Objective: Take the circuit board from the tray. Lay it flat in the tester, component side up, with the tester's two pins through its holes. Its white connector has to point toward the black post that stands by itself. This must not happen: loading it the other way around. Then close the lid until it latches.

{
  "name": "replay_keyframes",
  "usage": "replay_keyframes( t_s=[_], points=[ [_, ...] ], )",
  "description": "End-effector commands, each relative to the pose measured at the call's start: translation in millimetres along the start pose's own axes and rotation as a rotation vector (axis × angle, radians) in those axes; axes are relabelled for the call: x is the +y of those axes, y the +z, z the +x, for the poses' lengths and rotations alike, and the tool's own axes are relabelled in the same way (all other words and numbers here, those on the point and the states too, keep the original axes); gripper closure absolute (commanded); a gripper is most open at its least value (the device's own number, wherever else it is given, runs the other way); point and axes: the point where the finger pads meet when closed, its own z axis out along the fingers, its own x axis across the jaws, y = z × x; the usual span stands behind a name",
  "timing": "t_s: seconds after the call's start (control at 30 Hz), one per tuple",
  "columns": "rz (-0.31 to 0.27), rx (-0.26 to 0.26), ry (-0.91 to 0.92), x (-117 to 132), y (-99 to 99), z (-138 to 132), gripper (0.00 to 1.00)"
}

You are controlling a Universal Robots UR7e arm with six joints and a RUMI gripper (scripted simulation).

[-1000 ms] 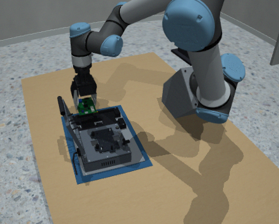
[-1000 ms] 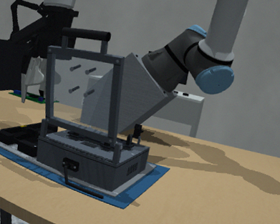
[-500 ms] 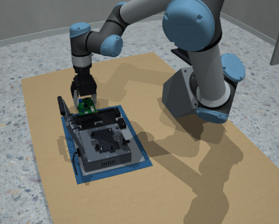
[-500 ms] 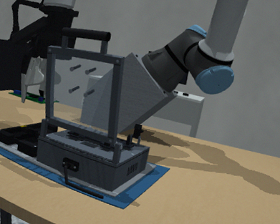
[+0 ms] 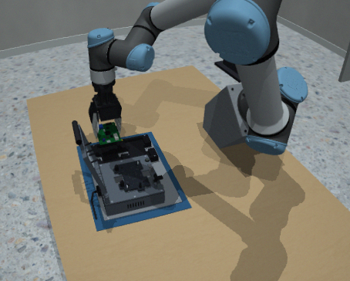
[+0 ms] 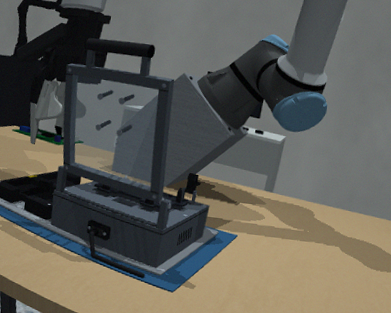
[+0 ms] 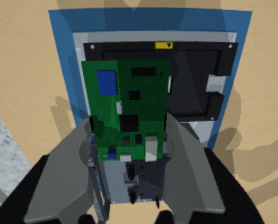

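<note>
My gripper (image 5: 107, 129) (image 6: 46, 130) (image 7: 129, 115) is shut on the green circuit board (image 5: 109, 134) (image 6: 46, 136) (image 7: 131, 95). It holds the board roughly flat, component side up, a little above the black tray (image 5: 132, 143) (image 6: 14, 190) (image 7: 196, 85) at the far end of the blue mat (image 5: 181, 201) (image 6: 205, 257). The board's white connector (image 7: 151, 148) sits at the end nearest my wrist. The grey tester (image 5: 132, 201) (image 6: 128, 228) stands beside the tray with its lid (image 5: 88, 156) (image 6: 158, 134) open and upright. Its bed (image 5: 131, 175) holds nothing.
The lid's black handle (image 5: 76, 132) (image 6: 120, 47) rises close to my gripper. Small black posts (image 6: 192, 180) stand at the tester's right side. The arm's grey base (image 5: 231, 120) stands at the table's right. A cable (image 6: 114, 264) runs from the tester's front.
</note>
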Motion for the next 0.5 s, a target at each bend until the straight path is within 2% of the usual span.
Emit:
replay_keyframes(
  t_s=[0.0,0.47],
  points=[
    [0.001,-0.001,0.000,1.7,-0.8,0.1,0.61],
    [0.001,-0.001,0.000,19.7,-2.0,4.5,0.61]
  ],
)
